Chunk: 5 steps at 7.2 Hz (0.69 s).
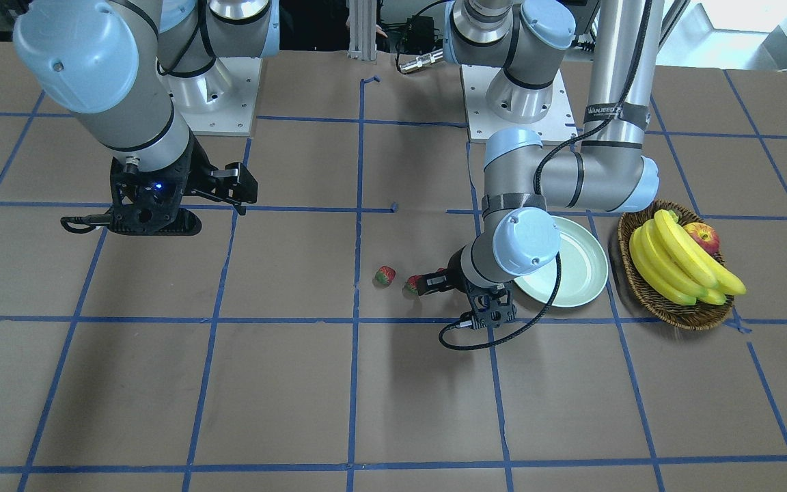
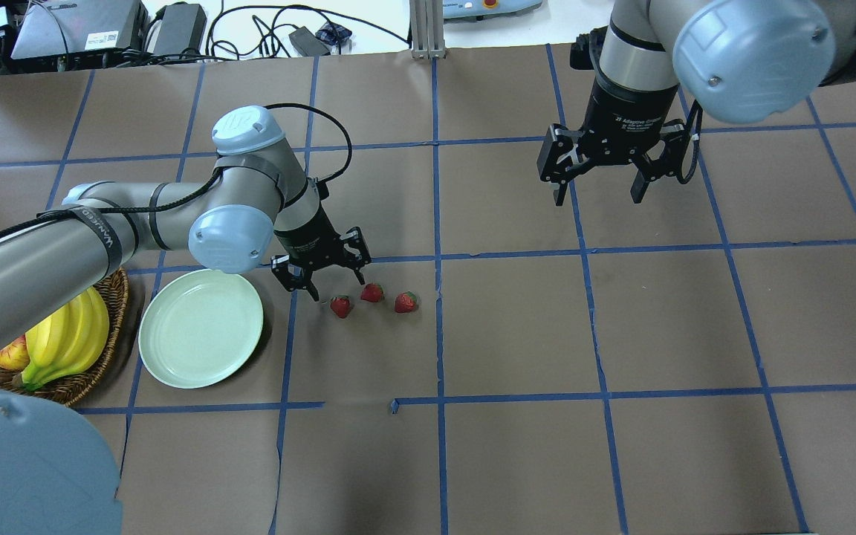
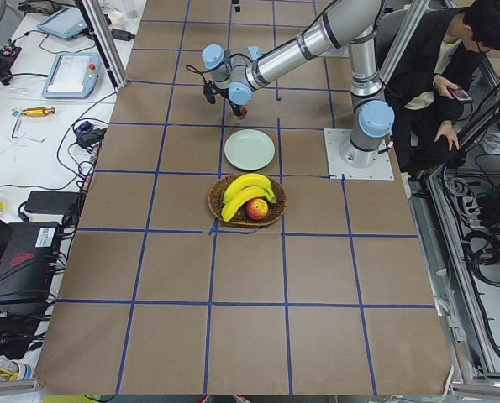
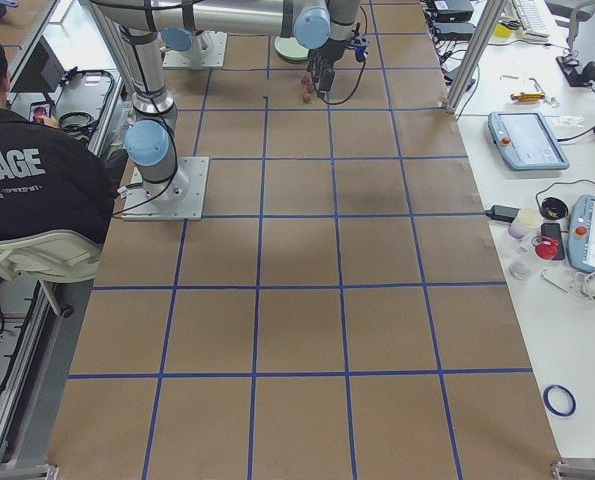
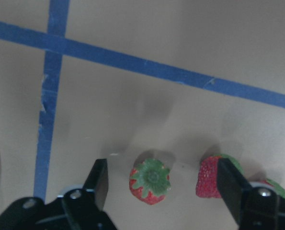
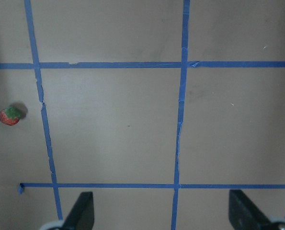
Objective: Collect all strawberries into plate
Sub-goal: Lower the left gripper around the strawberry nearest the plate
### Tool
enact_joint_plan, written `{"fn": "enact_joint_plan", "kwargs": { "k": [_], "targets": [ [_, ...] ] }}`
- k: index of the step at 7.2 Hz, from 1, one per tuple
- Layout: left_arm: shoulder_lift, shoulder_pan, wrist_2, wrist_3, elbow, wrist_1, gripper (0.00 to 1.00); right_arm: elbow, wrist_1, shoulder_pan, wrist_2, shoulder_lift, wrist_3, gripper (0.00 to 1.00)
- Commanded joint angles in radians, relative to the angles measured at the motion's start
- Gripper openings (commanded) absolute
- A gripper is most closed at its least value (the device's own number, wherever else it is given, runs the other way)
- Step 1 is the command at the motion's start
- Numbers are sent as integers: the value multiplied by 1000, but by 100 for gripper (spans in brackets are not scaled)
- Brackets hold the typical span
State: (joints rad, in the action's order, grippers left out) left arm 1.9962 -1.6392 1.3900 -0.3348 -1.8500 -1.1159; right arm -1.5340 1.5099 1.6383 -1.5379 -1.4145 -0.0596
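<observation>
Three small red strawberries lie in a row on the brown table: one [image 2: 340, 305] nearest the plate, one [image 2: 372, 292] in the middle, one [image 2: 406, 302] farthest. The pale green plate [image 2: 200, 328] is empty, to their left in the overhead view. My left gripper [image 2: 338, 288] is open and low over the berry nearest the plate. In the left wrist view that berry [image 5: 150, 181] sits between the fingers [image 5: 96, 184], and the middle berry [image 5: 210, 176] lies against the other finger. My right gripper [image 2: 599, 195] is open and empty, held high and far off.
A wicker basket [image 2: 112, 312] with bananas [image 2: 64, 338] and an apple [image 2: 10, 355] stands just beyond the plate. Blue tape lines grid the table. The right wrist view shows one strawberry [image 6: 10, 116] at its left edge. A seated person [image 3: 451, 75] is behind the robot.
</observation>
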Motion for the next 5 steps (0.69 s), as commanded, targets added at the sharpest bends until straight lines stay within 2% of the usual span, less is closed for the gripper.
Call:
{"fn": "enact_joint_plan", "kwargs": {
  "k": [1,5],
  "targets": [
    [12,-1,1,-36,0,-8,83,-2,-2,0,-1,0,0,100],
    [16,-1,9,-85,0,-48,83,-23,15,0,-2,2,-8,100]
  ]
}}
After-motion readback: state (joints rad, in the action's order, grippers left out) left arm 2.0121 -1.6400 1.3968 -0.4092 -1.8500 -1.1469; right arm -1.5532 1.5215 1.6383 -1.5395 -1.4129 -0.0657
